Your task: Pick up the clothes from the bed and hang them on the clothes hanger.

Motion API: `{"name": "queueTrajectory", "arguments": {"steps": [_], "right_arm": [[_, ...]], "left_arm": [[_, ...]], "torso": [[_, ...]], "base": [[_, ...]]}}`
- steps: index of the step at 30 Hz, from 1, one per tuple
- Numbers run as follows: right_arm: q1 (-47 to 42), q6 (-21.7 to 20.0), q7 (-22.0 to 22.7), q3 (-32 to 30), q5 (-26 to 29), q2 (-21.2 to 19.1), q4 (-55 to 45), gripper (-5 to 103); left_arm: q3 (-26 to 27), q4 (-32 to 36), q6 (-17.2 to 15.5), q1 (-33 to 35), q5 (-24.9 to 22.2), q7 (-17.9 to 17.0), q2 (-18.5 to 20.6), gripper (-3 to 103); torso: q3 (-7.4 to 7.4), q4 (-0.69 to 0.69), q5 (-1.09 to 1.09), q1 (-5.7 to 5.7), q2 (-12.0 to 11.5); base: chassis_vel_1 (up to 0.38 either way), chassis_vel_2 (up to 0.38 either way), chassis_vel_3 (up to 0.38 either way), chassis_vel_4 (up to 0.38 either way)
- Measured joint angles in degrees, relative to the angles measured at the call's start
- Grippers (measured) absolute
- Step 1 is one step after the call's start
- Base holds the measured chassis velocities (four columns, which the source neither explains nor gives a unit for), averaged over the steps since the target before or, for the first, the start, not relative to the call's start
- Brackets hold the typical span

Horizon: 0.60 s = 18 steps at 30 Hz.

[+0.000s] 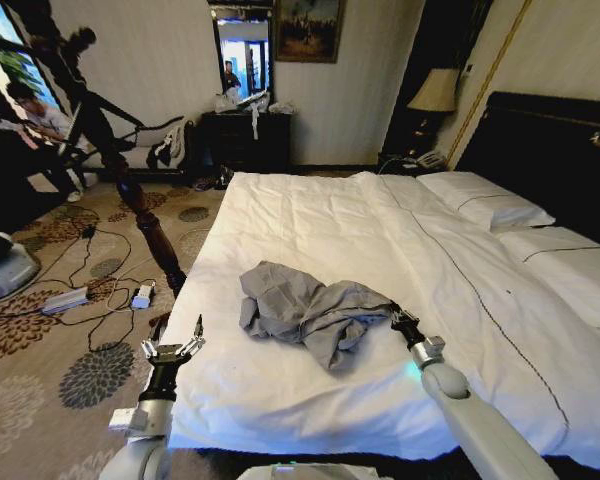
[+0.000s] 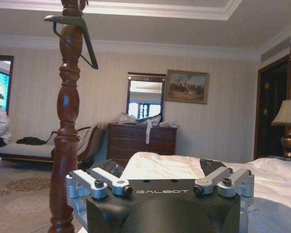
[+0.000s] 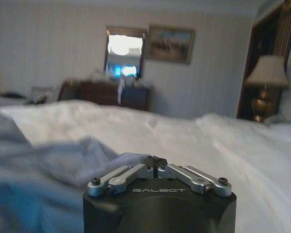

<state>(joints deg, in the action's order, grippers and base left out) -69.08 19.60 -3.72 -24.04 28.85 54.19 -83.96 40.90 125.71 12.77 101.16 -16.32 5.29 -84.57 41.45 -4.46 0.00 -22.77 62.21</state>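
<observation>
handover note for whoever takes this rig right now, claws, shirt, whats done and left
Right claw: shut on the shirt, pinching its edge low on the bed.
Left claw: open, holding nothing, off the bed's left side near the wooden stand.
Shirt: crumpled heap on the white sheet.
Done: grasp made.
Left: lift it, hang it on the hanger atop the stand.

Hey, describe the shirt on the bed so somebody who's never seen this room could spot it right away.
Find the wide bed with white linen. Near its foot lies the shirt, crumpled in a heap, with the right gripper at its edge. Its grey-blue cloth stands out against the white sheet.
</observation>
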Motion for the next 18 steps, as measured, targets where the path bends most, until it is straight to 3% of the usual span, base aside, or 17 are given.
{"name": "queueTrajectory", "arguments": {"steps": [4, 10, 15, 18], "right_arm": [[-2.5, 0.9, 0.6, -1.1, 3.6, -2.4, -8.7, 0], [-5.8, -0.4, 3.2, -3.5, 10.9, -7.5, -23.6, 0], [-6.8, -2.9, 6.1, -6.5, 17.2, -12.7, -34.7, 0], [-6.7, -3.9, 7.2, -7.4, 19.1, -14.6, -38.2, 0]], "left_arm": [[-1.1, 0.9, 0.4, 0.4, -2.0, 0.5, 2.5, 100], [-5.2, 1.3, 1.9, 3.0, -3.1, 3.5, 12.0, 100], [-9.4, -1.3, 3.5, 3.8, 0.7, 7.1, 17.8, 100], [-11.2, -2.6, 4.3, 3.7, 2.7, 8.0, 18.8, 100]], "torso": [[0.00, -0.01, -0.01, 0.00, 0.0], [0.00, -0.01, -0.02, 0.01, 0.0], [0.00, -0.01, -0.01, 0.01, 0.0], [0.00, 0.00, -0.03, 0.01, 0.0]], "base": [[0.000, 0.000, 0.000, 0.000], [0.000, 0.000, 0.000, 0.000], [0.000, 0.000, 0.000, 0.000], [0.000, 0.000, 0.000, 0.000]]}}
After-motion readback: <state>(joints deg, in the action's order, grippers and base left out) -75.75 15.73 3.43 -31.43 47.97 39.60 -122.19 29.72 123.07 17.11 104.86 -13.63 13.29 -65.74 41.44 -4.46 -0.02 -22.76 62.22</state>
